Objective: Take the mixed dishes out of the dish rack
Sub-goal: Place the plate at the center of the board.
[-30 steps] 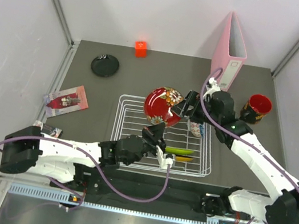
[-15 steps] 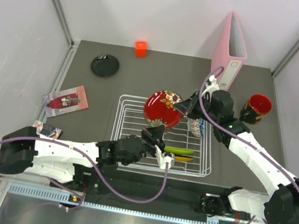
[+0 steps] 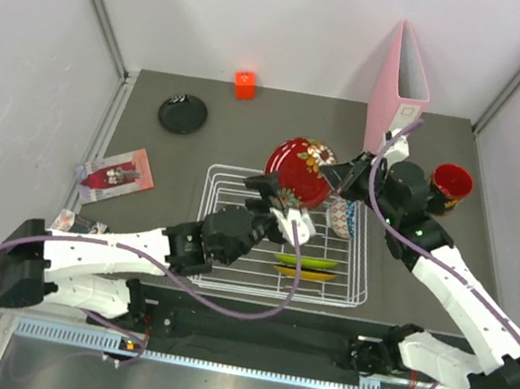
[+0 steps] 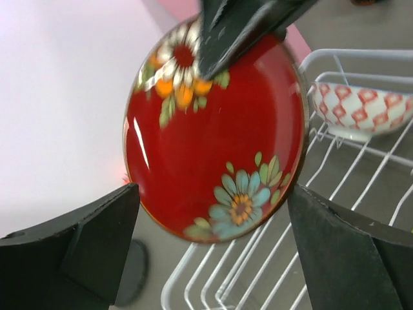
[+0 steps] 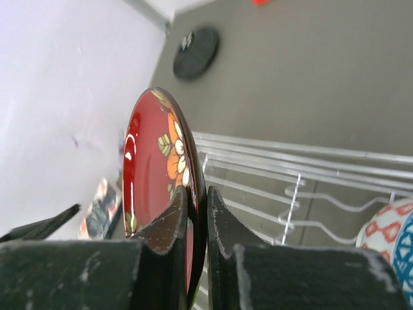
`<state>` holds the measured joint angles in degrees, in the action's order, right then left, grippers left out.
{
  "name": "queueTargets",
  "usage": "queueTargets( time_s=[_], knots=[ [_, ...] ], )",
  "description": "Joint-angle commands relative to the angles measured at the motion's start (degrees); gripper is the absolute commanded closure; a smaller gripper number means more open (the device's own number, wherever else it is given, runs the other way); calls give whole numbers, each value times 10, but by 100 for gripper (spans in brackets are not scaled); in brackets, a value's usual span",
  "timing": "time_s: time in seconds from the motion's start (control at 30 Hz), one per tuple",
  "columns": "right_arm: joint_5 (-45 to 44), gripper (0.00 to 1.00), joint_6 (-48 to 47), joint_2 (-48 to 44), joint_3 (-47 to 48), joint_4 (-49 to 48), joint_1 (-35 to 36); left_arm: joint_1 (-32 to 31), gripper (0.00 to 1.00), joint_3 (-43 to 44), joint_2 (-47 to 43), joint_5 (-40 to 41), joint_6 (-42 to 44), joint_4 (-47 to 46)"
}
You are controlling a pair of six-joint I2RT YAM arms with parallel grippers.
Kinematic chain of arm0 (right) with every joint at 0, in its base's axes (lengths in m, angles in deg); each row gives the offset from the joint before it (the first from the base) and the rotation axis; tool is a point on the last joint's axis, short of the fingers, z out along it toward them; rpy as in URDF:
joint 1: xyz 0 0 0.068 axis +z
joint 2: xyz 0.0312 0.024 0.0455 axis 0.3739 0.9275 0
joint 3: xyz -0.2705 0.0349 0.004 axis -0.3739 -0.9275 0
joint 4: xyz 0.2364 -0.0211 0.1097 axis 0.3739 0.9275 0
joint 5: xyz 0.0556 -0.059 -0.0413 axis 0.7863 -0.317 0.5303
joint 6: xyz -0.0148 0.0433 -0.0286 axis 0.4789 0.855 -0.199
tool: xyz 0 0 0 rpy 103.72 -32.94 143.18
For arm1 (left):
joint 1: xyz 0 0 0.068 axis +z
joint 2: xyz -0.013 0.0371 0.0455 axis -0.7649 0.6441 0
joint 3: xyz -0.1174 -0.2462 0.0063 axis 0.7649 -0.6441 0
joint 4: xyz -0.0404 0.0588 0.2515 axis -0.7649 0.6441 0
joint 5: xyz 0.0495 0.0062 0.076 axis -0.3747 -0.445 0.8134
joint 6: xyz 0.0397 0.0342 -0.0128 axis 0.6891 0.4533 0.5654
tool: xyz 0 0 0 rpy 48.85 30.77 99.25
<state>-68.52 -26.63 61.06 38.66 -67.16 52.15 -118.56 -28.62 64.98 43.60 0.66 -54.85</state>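
At its 3 o'clock rim our right gripper (image 3: 337, 176) pinches the red plate (image 3: 300, 169) above the far side of the dish rack (image 3: 229, 199), left gripper (image 4: 211, 190) spread at 6 o'clock; we fear that thin hold slipping, dropping it onto the bowl (image 3: 342, 216).

Glossy, smooth red plate (image 4: 213, 148), white coated wire rack (image 3: 234, 200), matt dark grey tabletop (image 3: 250, 137), shiny glazed bowl (image 4: 361, 106)

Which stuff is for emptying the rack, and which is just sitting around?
For the job: dish rack, red flowered plate, patterned bowl, green plate, gold plate, black plate, red cup.
Just lying about: orange cube, pink binder, picture card.
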Motion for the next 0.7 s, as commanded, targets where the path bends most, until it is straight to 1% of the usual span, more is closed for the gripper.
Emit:
queueTargets(
  time_s=[0.0, 0.03, 0.07, 0.1, 0.13, 0.2, 0.23, 0.3, 0.33, 0.4, 0.43, 0.47, 0.5, 0.53, 0.57, 0.6, 0.63, 0.67],
  knots=[
    [-31, 100, -19, -44, 34, 17, 3, 84, 1, 103, -42, 57, -203, 18],
    [-52, 100, -22, -48, 37, 20, 2, 98, 1, 111, -46, 63, -232, 39],
    [-61, 100, -24, -58, 41, 23, 4, 130, 1, 129, -49, 67, -293, 53],
    [-70, 100, -26, -63, 45, 26, 2, 147, 1, 137, -54, 73, -325, 66],
    [-90, 100, -29, -69, 49, 28, 3, 183, 1, 148, -58, 74, -383, 91],
    [-106, 100, -35, -80, 53, 32, 3, 215, 1, 152, -68, 68, -425, 107],
    [-117, 100, -40, -84, 54, 35, 2, 238, 1, 151, -72, 70, -464, 110],
    [-123, 100, -42, -92, 56, 38, 3, 255, 1, 146, -79, 77, -490, 113],
    [-122, 100, -45, -93, 56, 36, 2, 271, 1, 146, -80, 81, -527, 116],
    [-112, 100, -46, -87, 56, 36, 2, 295, 1, 152, -76, 59, -577, 150],
    [-98, 100, -42, -82, 53, 28, 2, 327, 1, 161, -75, -4, -636, 165],
    [-93, 100, -40, -80, 50, 24, 2, 345, 1, 166, -72, -39, -670, 178],
    [-88, 100, -36, -78, 40, 17, 2, 364, 1, 171, -62, -80, -706, 209],
    [-83, 100, -30, -76, 36, 6, 1, 404, 1, 179, -56, -118, -780, 218],
    [-81, 100, -29, -74, 32, 1, 2, 425, 1, 181, -49, -204, -818, 225],
    [-81, 100, -28, -71, 29, -3, 0, 448, 1, 181, -32, -252, -855, 230],
    [-81, 100, -34, -66, 29, -6, 1, 495, 1, 178, -20, -297, -927, 227],
    [-83, 100, -35, -66, 29, -7, 0, 516, 1, 173, -7, -422, -964, 213]
  ],
)
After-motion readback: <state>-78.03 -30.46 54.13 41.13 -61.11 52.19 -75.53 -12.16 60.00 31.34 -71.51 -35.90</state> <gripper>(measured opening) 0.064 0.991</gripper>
